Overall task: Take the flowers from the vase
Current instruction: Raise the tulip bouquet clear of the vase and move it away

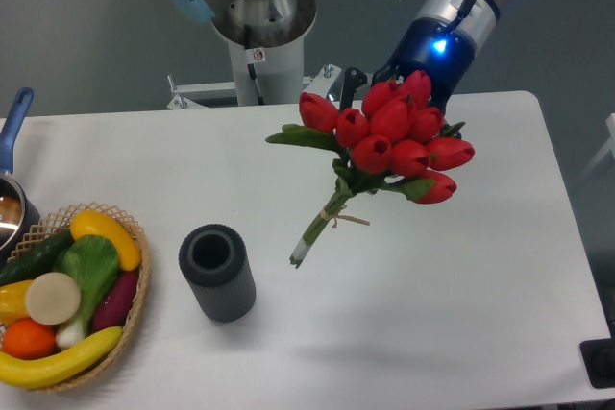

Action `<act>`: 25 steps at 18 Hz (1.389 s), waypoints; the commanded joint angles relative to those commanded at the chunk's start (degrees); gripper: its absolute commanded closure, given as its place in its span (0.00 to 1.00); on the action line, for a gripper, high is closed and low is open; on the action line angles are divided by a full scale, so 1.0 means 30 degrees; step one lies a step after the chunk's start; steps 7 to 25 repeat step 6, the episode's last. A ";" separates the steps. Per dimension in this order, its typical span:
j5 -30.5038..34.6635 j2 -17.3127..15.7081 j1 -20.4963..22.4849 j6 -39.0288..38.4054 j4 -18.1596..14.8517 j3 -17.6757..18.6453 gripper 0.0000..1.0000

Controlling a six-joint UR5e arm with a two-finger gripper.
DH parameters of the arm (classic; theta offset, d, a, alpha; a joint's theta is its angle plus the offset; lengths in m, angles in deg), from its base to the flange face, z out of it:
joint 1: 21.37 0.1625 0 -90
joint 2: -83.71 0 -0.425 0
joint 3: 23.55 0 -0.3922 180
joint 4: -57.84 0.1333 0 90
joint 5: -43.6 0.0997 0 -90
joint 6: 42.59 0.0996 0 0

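Gripper (408, 93) clamped behind flowers (394, 141), stems hanging clear toward 7 o'clock; vase (217, 272) upright, freed.

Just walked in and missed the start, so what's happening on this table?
The robot arm's gripper is holding the flowers, a bunch of red tulips, by the head end, tilted, with the tied stems pointing down and left in the air. The stems are fully clear of the vase, which stands upright and empty on the white table. A wicker basket of fruit and vegetables sits at the left edge, untouched.
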State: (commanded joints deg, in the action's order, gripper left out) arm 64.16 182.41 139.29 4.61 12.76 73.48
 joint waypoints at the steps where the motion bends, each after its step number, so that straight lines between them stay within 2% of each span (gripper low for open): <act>1: 0.0000 -0.0087 0.0000 -0.0029 -0.0029 0.0001 0.56; 25: 0.0000 -0.0088 0.0059 -0.0029 -0.0029 0.0089 0.56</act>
